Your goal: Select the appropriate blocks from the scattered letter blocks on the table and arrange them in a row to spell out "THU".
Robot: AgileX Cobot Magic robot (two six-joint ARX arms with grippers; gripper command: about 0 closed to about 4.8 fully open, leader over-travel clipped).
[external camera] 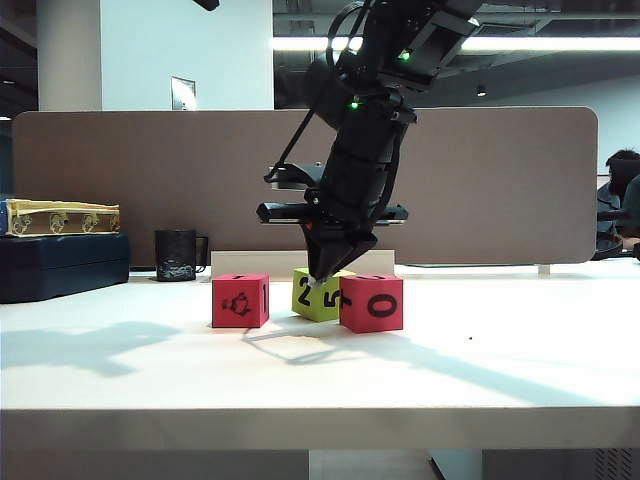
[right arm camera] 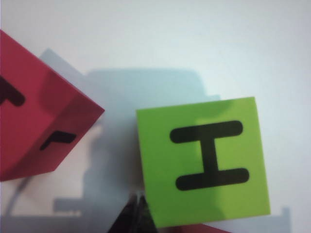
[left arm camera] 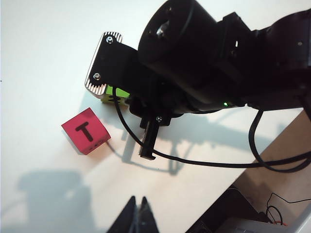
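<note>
Three letter blocks stand in a rough row on the white table [external camera: 500,360]: a pinkish-red one [external camera: 240,300] on the left, a lime-green one [external camera: 318,295] in the middle set slightly back, and a pinkish-red one [external camera: 371,302] on the right. My right gripper [external camera: 322,277] points down, shut and empty, with its tip at the green block's front left corner. In the right wrist view the shut gripper [right arm camera: 138,198] sits against the edge of the green block [right arm camera: 204,160], whose top shows an H; the red T block [right arm camera: 39,126] lies apart. My left gripper [left arm camera: 138,198] hovers shut and empty, well away from the T block [left arm camera: 85,131].
A black mug [external camera: 176,254] and a dark case [external camera: 60,265] carrying a cream box stand at the back left before a brown partition [external camera: 150,180]. The right arm [left arm camera: 194,63] hides most of the green block [left arm camera: 115,93] in the left wrist view. The table's edge [left arm camera: 262,155] runs nearby.
</note>
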